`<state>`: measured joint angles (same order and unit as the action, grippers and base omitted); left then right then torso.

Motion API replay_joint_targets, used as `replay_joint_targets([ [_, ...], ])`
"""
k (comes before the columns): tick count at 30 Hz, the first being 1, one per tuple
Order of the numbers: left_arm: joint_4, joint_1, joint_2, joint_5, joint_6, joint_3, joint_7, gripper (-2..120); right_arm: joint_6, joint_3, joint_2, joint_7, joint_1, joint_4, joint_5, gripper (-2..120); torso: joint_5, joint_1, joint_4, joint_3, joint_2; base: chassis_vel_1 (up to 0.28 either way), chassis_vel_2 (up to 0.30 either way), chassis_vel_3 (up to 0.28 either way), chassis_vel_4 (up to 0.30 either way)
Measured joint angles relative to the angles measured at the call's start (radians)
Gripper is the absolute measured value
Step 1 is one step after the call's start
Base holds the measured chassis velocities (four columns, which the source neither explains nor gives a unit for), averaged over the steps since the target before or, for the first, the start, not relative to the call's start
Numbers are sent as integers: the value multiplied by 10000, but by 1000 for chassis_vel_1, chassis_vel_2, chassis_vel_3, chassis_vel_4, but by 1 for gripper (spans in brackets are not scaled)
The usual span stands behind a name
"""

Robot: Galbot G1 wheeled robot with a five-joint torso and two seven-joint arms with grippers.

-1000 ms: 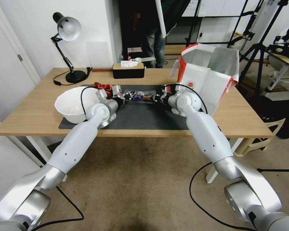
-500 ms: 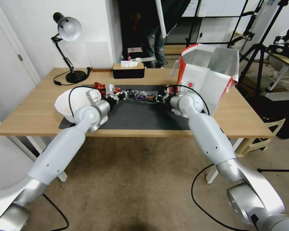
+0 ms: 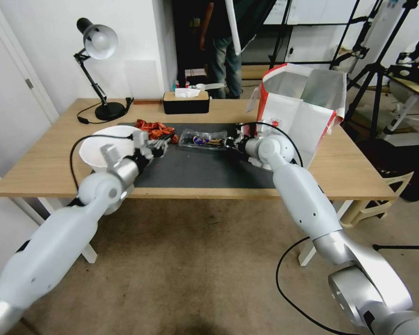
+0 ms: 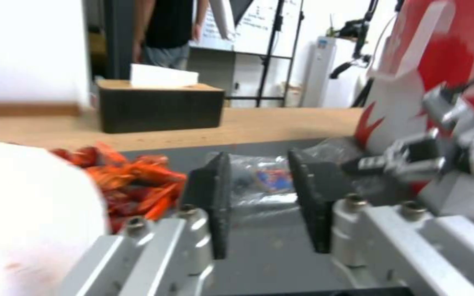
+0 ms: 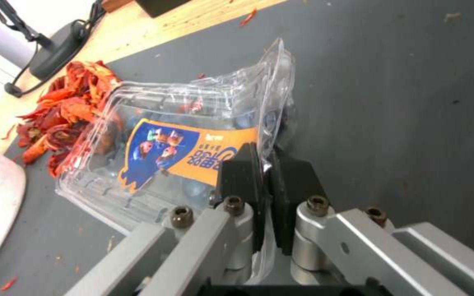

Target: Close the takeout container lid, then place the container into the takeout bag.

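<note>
The takeout container point(image 3: 202, 138) lies on the dark mat, a clear clamshell with dark berries inside point(image 5: 138, 164). Its lid point(image 5: 190, 150) is folded down over it, blue-orange label up. My right gripper point(image 3: 229, 142) is shut on the container's plastic rim at its right end point(image 5: 264, 193). My left gripper point(image 3: 159, 144) stands open a short way left of the container and does not touch it. In the left wrist view the container point(image 4: 259, 181) shows farther off, through the gap of the left gripper point(image 4: 260, 201). The takeout bag point(image 3: 302, 107) stands upright and open at the back right.
A white bowl point(image 3: 104, 149) sits at the mat's left end beside my left wrist. A heap of red shells point(image 3: 154, 126) lies behind it. A black tissue box point(image 3: 185, 102) and a desk lamp point(image 3: 100, 70) stand at the back of the table. The mat point(image 3: 205, 170) is bare in front.
My left gripper has let go of the container's left end and drawn back to the left, toward the bowl. The right gripper stays shut on the container's right end.
</note>
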<state>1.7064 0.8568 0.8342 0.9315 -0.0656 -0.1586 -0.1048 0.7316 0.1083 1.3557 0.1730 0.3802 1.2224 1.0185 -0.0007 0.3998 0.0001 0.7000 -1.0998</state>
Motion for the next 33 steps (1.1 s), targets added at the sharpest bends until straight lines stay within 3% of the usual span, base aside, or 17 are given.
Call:
replay_joint_targets([
  [4,446,929,-63,-791,571,-612,-2,43,0,-23,12,81,-29,91,150,2,7,0,0,-1,0,0,0,0,0],
  [6,858,1957,-17,-1414,983,-1185,6,57,2,-44,44,128,-63,202,283,2,8,0,-2,-2,-1,0,0,0,0],
  [10,1048,2799,70,-1866,1260,-1566,74,66,1,-58,68,178,-69,309,375,2,3,-1,1,-1,-1,0,0,0,0],
  [12,1320,3643,200,-2205,1512,-2036,241,77,1,-73,101,222,-65,431,450,2,7,0,1,-1,-2,0,0,0,0],
  [19,1494,4783,718,-2803,1964,-2794,490,99,1,56,14,347,129,1022,695,2,6,1,-2,-1,-2,0,0,0,0],
  [33,1521,5955,1617,-3247,2566,-3452,688,100,0,137,-789,1063,488,3023,1722,2,6,1,-2,0,-3,0,0,0,0],
])
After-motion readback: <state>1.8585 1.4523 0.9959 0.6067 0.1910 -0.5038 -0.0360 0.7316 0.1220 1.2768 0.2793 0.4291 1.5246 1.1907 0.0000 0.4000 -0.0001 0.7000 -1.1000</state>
